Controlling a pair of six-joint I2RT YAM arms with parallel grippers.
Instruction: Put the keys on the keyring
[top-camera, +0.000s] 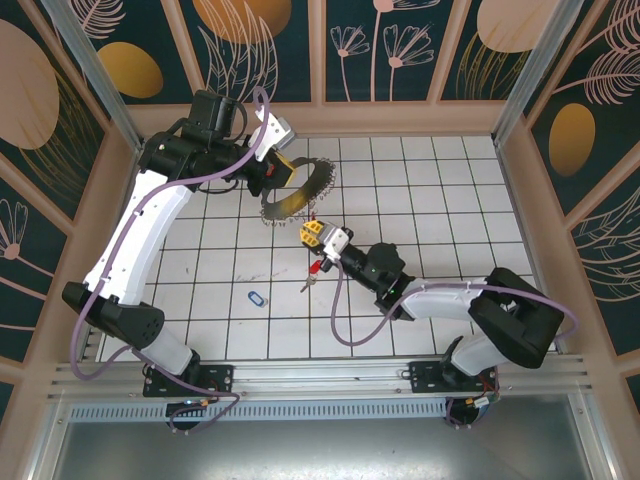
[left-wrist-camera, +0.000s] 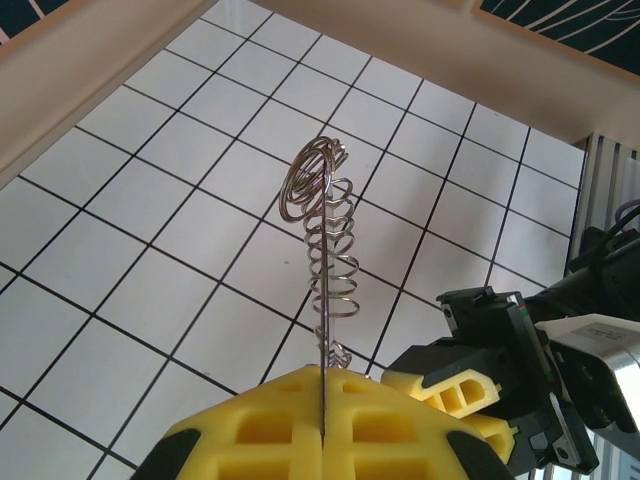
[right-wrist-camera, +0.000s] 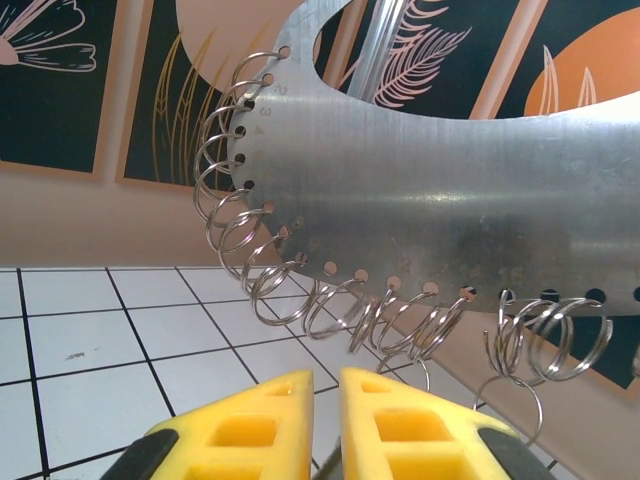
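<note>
Looking from the top camera, the left tool (top-camera: 285, 170) is clamped hard on the keyring (top-camera: 315, 188), holding it up on edge over the counter (top-camera: 440, 190) toward 12 o'clock. Right tool (top-camera: 312, 234) sits just at the ring's 6 o'clock, its yellow fingers nearly together with only a thin slit; can't tell if they're pinching anything. One red key (top-camera: 317, 267) shows right below that tool at its 6 o'clock, and a blue key (top-camera: 257, 298) lies flat on the tiles off at 8 o'clock, well apart.
</note>
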